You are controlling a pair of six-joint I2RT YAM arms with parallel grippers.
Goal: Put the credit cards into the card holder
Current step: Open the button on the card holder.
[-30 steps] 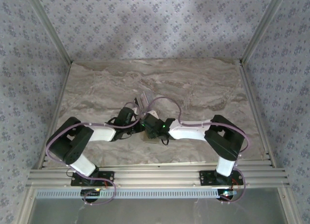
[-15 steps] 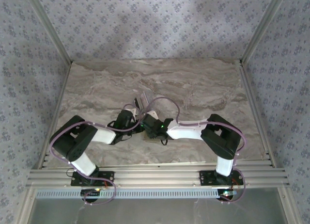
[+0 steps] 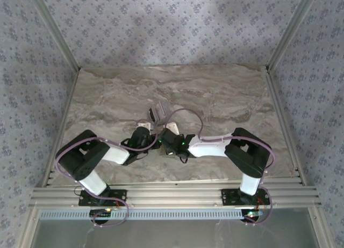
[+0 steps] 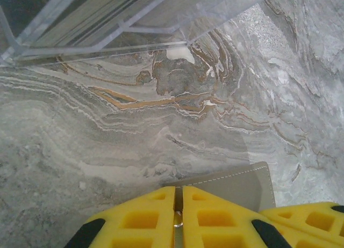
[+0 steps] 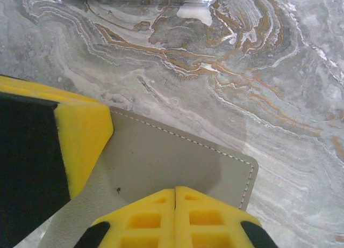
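**Top external view.** Both arms fold inward and meet near the middle of the marbled table. The left gripper and the right gripper sit tip to tip, low over the surface. The credit cards, a pale cluster with one dark card, stand just beyond the two grippers.

**Left wrist view.** The left gripper has its yellow fingers nearly closed, with a narrow gap between them. The card holder lies flat on the table, and its stitched edge runs behind the fingertips. Whether they pinch it cannot be told.

**Right wrist view.** The right gripper has its fingers together, with the tips over the card holder. A yellow finger of the left gripper overlaps the holder's left end.
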